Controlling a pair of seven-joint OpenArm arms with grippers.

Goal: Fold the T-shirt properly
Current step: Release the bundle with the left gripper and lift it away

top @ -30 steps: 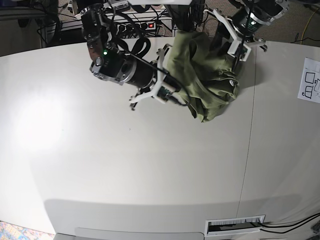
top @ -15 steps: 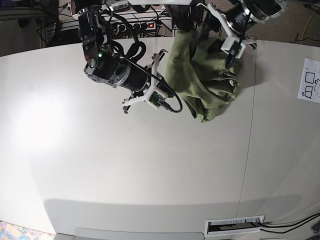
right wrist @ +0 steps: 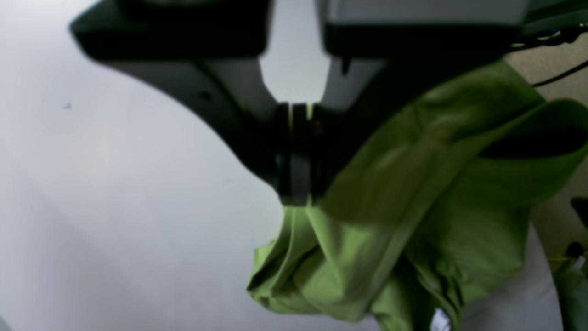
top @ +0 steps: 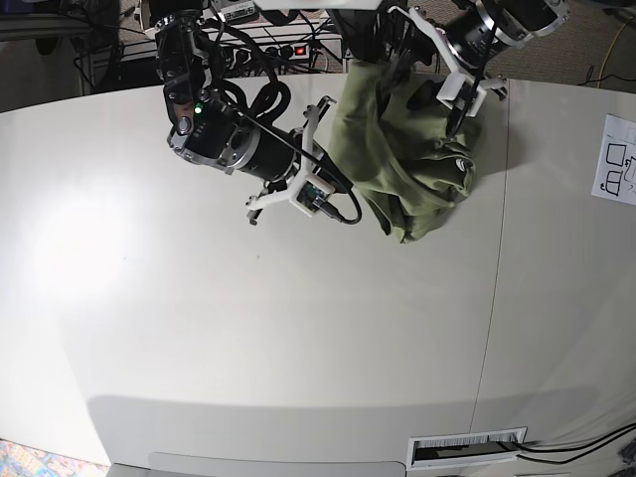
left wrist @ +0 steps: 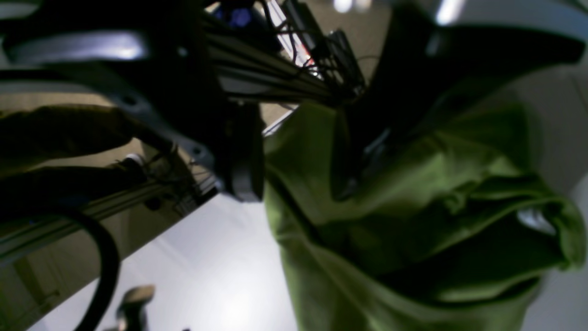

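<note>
The olive-green T-shirt [top: 407, 159] lies bunched in a heap at the back of the white table [top: 298, 328]. Its white tag [right wrist: 440, 319] shows low in the folds. My right gripper [right wrist: 294, 184] is shut on a thin fold of the T-shirt's [right wrist: 413, 207] left edge, and cloth hangs below the fingertips. In the base view that gripper [top: 336, 164] sits at the heap's left side. My left gripper [left wrist: 296, 184] has its jaws partly open, with a fold of the shirt [left wrist: 413, 193] between them. In the base view it [top: 452, 94] is over the heap's upper right.
A printed paper sheet [top: 618, 159] lies at the table's right edge. A power strip and cables [top: 288, 48] run behind the table's back edge. A slotted panel [top: 467, 449] sits at the front right. The table's seam runs down right of the shirt.
My left gripper has risen and shifted toward the back, off the heap's right side. My right arm pulled left, then eased back a little. The heap has barely changed shape.
</note>
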